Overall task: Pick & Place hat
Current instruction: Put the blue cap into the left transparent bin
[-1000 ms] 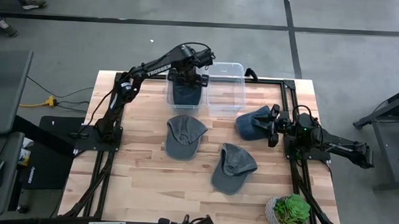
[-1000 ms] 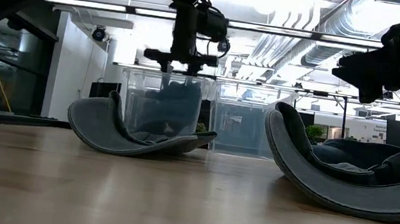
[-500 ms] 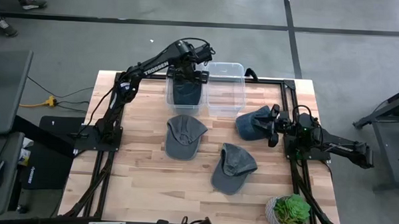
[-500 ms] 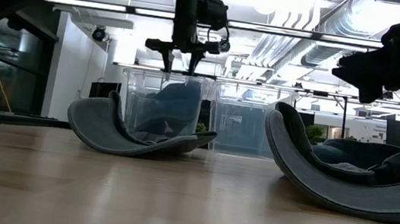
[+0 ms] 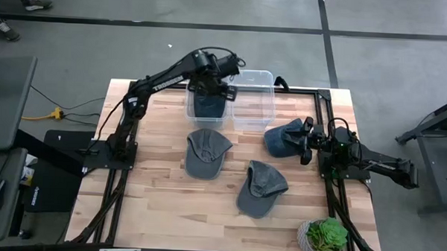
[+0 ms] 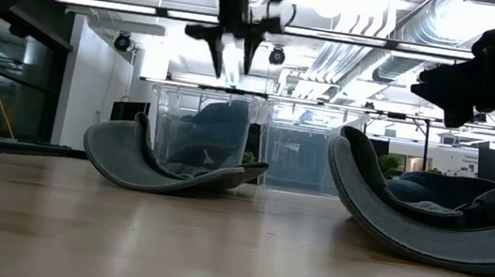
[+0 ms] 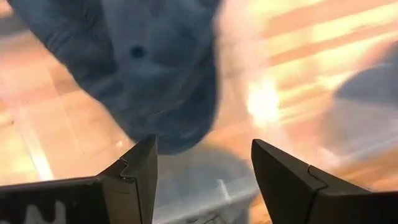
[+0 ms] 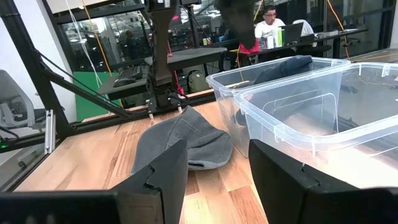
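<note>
A dark blue hat lies inside the left clear bin, resting on its floor; it also shows in the low view and the left wrist view. My left gripper hangs open above that bin, clear of the hat. Two grey hats lie on the table, and another blue hat lies by the right bin. My right gripper waits open just right of that blue hat, raised off the table.
The two clear bins stand side by side at the table's far edge. A potted plant sits at the near right corner. Bare wood lies along the table's left side and near edge. A person sits at a desk in the room beyond.
My left gripper has risen straight up out of the left bin, from rim height to well above it. The dark blue hat has stayed behind in the bin and settled lower.
</note>
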Controlling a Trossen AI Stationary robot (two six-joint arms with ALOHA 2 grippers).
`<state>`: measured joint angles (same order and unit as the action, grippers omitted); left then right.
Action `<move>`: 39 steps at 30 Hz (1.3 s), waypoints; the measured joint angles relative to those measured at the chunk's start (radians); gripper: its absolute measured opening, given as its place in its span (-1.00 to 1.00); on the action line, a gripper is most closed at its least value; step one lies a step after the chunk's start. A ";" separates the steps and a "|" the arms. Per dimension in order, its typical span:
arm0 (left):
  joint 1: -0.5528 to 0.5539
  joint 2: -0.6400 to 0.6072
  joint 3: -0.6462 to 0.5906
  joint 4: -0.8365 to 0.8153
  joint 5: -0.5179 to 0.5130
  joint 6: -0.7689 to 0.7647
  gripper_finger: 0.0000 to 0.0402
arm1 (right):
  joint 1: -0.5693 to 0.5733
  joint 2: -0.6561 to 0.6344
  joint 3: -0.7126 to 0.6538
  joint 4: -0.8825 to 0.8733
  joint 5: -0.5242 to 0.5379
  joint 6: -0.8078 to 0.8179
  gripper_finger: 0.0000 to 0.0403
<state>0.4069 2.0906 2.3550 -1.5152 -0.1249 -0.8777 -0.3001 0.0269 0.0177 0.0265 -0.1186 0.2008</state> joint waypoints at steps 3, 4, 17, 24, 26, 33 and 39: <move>-0.070 -0.042 0.002 0.038 -0.089 -0.025 0.02 | 0.000 0.000 0.000 0.000 0.000 0.000 -0.18; -0.094 -0.057 0.000 0.026 -0.121 -0.040 0.02 | 0.000 0.000 0.000 0.000 0.000 0.000 -0.18; -0.483 -0.169 -0.001 0.055 -0.473 -0.255 0.02 | 0.000 0.000 0.000 0.000 0.000 0.000 -0.18; -0.714 -0.164 -0.004 0.024 -0.680 -0.428 0.02 | 0.000 0.000 0.000 0.003 0.000 0.000 -0.18; -0.769 -0.164 -0.004 -0.010 -0.745 -0.467 0.02 | 0.000 0.000 -0.001 0.009 -0.001 0.001 -0.18; -0.873 -0.179 -0.032 -0.055 -0.875 -0.420 0.02 | 0.000 0.000 -0.002 0.023 -0.072 0.194 -0.18; -0.876 -0.260 -0.078 -0.056 -0.851 -0.260 0.02 | 0.000 0.002 0.019 0.031 -0.063 0.173 -0.18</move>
<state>-0.4686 1.8304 2.2766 -1.5712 -0.9757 -1.1373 -0.3004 0.0284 0.0367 0.0570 -0.1816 0.3743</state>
